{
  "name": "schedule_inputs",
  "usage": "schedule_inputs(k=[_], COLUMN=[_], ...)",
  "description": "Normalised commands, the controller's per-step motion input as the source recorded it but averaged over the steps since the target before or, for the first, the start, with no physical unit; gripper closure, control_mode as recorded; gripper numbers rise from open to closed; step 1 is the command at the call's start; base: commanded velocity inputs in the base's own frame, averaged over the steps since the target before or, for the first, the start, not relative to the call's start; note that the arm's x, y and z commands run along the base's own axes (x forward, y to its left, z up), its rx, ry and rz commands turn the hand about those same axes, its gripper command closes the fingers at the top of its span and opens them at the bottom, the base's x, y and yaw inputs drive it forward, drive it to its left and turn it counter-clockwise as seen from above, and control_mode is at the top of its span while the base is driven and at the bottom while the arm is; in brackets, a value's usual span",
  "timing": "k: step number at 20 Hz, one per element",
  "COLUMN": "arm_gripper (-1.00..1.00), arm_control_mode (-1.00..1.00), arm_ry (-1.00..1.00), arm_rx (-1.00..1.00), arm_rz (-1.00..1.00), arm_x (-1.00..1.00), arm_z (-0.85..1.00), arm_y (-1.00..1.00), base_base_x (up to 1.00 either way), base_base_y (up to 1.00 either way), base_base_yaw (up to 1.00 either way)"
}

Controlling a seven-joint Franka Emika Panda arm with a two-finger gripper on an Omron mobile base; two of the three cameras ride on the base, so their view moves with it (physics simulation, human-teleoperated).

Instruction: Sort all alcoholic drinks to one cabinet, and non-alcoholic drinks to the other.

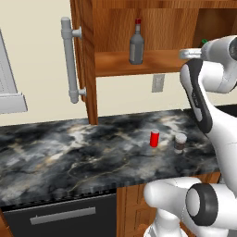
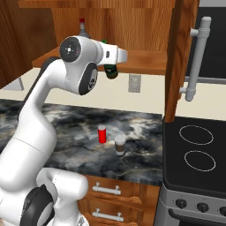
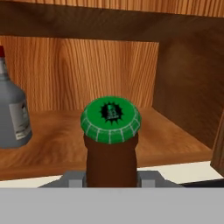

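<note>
The jaws [image 3: 110, 181] are clamped on the neck of the beer bottle [image 3: 110, 148], seen close in the hand view with its green cap toward the camera, held at the open front of the cabinet [image 1: 115, 28] just off the shelf [image 3: 87, 131]. To finish this placement well, the arm should likely carry the bottle further in over the shelf, keep it upright, lower it until its base sits flat, and set it well apart from the grey bottle [image 1: 136, 46] standing at the left. Counted: two bottles, one gripped, one on the shelf; one red can [image 1: 154, 138] and one lidded cup [image 1: 180, 142], near each other on the counter [image 1: 69, 152] below.
</note>
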Motion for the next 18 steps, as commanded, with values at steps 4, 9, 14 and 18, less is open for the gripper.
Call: schedule_inputs(k=[4,9,14,18], arm_gripper=[1.00,1.00,1.00,1.00], arm_control_mode=[-1.00,-1.00,-1.00,-1.00], arm_ry=[-0.04,-0.04,-0.02,-0.02], arm_rx=[0.00,0.00,0.00,0.00], arm_rz=[0.00,0.00,0.00,0.00], arm_x=[0.00,0.00,0.01,0.09], arm_z=[0.22,0.18,0.04,0.00], arm_y=[0.00,0.00,0.00,0.00], base_base_x=[0.00,0.00,0.00,0.00], base_base_y=[0.00,0.00,0.00,0.00], base_base_yaw=[0.00,0.00,0.00,0.00])
